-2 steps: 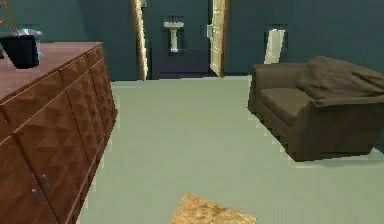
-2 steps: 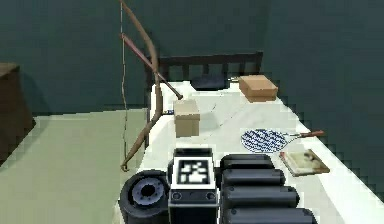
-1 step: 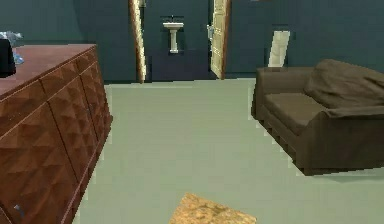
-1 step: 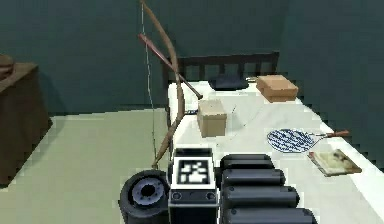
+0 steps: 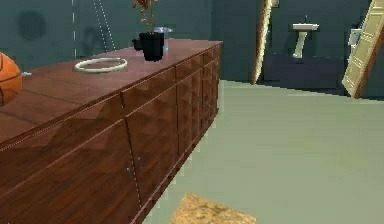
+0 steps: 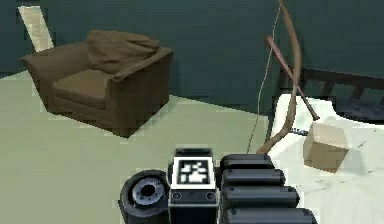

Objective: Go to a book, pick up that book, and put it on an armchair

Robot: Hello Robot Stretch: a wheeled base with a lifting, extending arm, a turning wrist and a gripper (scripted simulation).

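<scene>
gripper (image 6: 145, 197): whether it holds anything cannot be told. brown armchair (image 6: 100, 75) well beyond it; tan box (image 6: 326, 148) toward the arm side view's right.

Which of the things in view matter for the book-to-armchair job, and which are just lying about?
For the job: brown armchair; hand, whether it holds anything cannot be told.

Lying about: basketball, white ring, black pot, wooden sideboard, cardboard box.
</scene>
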